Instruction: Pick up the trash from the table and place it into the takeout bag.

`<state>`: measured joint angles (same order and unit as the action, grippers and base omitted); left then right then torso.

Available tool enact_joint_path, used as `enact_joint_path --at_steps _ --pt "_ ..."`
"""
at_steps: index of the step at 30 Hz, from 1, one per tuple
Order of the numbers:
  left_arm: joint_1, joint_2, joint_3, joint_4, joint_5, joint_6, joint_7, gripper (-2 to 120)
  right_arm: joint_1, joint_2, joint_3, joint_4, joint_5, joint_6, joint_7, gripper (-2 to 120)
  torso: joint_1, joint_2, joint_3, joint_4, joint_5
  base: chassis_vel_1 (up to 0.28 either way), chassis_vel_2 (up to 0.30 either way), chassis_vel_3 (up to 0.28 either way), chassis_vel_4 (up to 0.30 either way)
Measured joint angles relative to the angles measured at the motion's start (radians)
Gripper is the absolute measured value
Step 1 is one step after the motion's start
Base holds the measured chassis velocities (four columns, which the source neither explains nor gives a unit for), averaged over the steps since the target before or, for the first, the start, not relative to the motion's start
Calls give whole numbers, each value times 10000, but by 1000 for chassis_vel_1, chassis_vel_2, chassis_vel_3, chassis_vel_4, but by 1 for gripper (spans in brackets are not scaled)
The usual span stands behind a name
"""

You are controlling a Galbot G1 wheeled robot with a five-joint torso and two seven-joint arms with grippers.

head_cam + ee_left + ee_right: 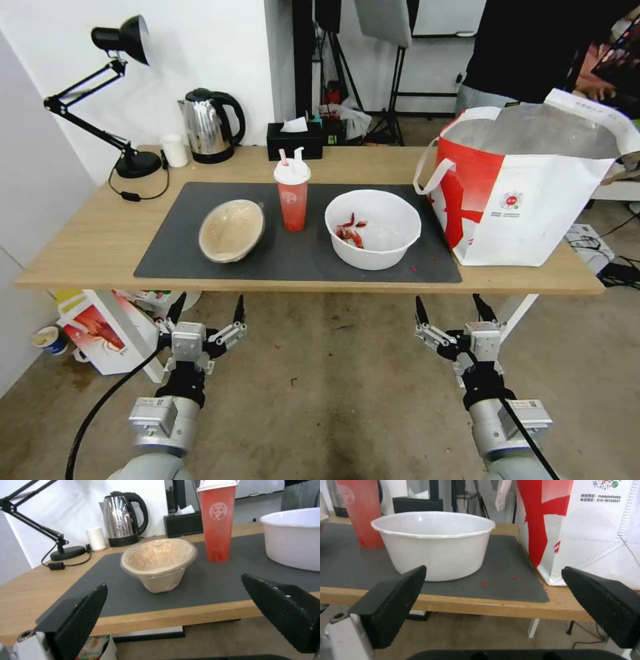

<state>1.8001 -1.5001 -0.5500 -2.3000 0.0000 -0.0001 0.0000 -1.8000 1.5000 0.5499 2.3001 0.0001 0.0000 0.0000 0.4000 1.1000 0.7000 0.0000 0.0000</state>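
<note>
Both the left pincer [207, 311] and right pincer [452, 311] hang wide open and empty below the tabletop [93, 233] edge, where paper bowl [231, 230], cup [292, 195], white bowl [373, 229] and bag [527, 187] stand.

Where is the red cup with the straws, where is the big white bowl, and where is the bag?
red cup [292, 203], head view, on its red side below the lid.
big white bowl [390, 250], head view, on its outer wall.
takeout bag [533, 227], head view, on its white front panel.
</note>
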Motion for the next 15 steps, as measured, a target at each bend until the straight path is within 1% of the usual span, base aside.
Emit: enact_joint_path --at_steps 15 --pt "0 0 0 0 0 0 0 100 27 -42 -2 0 3 0 -2 100 0 0 0 0 0 0 0 0 0"
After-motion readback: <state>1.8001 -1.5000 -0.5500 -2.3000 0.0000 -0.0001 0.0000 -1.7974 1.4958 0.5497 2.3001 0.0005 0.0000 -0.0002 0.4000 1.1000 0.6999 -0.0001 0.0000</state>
